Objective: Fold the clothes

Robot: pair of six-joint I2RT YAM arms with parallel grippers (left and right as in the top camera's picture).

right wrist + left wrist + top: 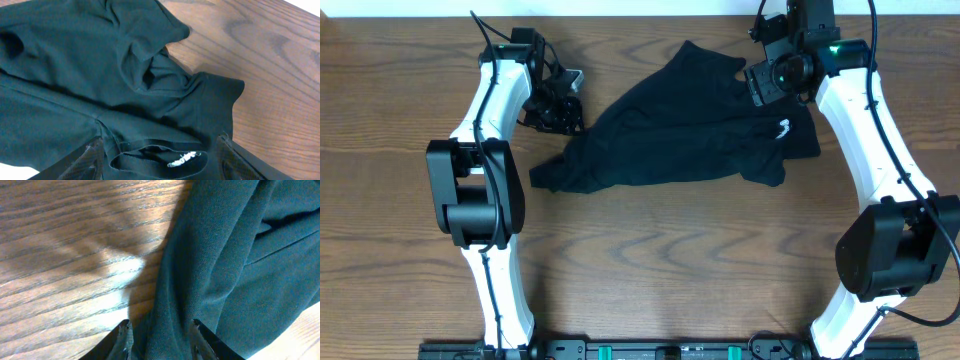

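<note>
One black shirt [680,125] lies crumpled on the wooden tabletop [650,260] in the upper middle of the overhead frame. It runs from a narrow bunched end at centre left up to a broader part at upper right. A small white logo mark [783,128] shows near its right edge.

The left end effector [160,330] sits at the shirt's left side, in the upper left of the overhead view. In its wrist view the two fingertips [123,330] stand apart at the bottom edge, with a ridge of dark fabric running between them. Its jaws are open, not pinched on the cloth. Bare wood fills the upper left of that view.

The right end effector [162,162] hangs over the shirt's upper right part. Its fingers [92,155] show at the lower corners of its wrist view, spread wide. Between them lies the collar [150,146], with a white tag [182,159] inside it. Higher in that frame the fabric is folded over itself in loose creases, and wood shows at the upper right. These fingers do not touch the cloth.
</note>
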